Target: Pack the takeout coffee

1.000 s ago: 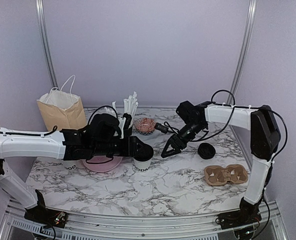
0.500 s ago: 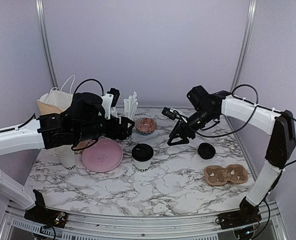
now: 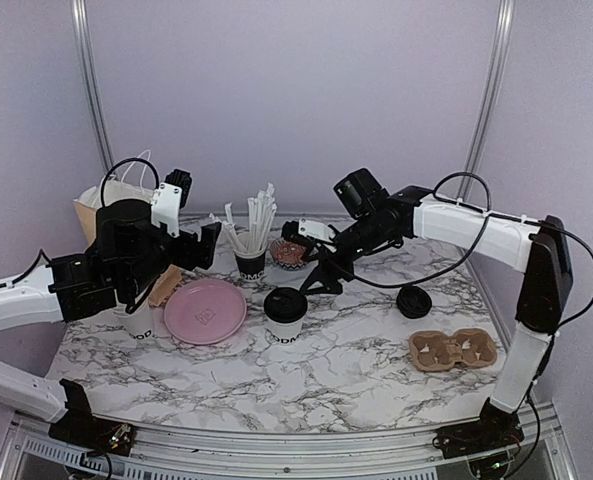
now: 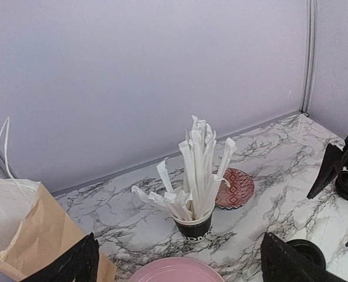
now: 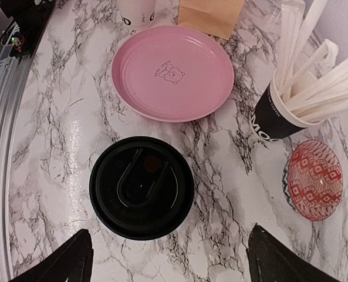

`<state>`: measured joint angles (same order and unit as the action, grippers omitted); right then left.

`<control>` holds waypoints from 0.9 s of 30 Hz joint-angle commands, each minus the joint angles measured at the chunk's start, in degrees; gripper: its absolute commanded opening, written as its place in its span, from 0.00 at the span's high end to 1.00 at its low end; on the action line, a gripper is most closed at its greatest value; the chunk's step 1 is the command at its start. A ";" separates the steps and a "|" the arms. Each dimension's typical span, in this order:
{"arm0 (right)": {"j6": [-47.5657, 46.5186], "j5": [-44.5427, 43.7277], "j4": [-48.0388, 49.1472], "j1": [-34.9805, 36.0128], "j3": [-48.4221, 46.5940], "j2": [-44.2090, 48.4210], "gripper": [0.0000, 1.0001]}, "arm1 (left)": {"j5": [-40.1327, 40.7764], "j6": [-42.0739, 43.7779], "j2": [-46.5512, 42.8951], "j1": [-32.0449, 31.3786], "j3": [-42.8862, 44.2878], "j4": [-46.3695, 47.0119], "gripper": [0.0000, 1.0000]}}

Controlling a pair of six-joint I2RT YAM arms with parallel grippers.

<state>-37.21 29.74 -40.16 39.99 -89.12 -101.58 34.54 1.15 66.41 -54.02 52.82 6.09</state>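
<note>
At the counter's middle, the black-lidded white paper cup stands upright just beneath the wide-open, empty right hand.

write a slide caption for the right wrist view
Open right hand poised above the lidded coffee cup on the marble table, pink plate and straw cup just beyond

Your left arm sits bent and high, left gripper wide and empty; your right arm reaches inward, right gripper angled down, jaws apart.
</note>
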 commanded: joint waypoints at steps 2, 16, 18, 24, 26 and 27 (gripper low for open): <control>-2.87 -2.33 -4.81 1.95 -8.37 -6.51 0.12 | 7.98 2.08 -5.87 0.66 -1.95 6.92 0.04; -3.28 0.15 -12.29 4.69 -16.86 -16.01 0.10 | 7.92 2.43 -5.81 1.20 -2.54 7.62 0.04; -3.01 0.23 -12.39 4.73 -16.87 -16.42 0.10 | 7.33 2.14 -5.85 1.15 -2.54 7.45 0.04; -3.13 1.17 -13.68 4.74 -17.01 -17.33 0.10 | 6.90 2.04 -5.49 1.17 -2.39 6.95 0.04; -2.98 1.29 -13.81 4.74 -16.81 -17.49 0.10 | 6.57 1.95 -5.10 1.20 -2.16 6.48 0.04; -3.02 1.33 -13.92 4.77 -16.79 -17.63 0.10 | 6.40 1.81 -4.90 1.20 -1.97 6.13 0.04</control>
<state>-40.53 29.71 -52.45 44.62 -104.01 -118.39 41.80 3.42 60.80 -53.15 50.59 11.77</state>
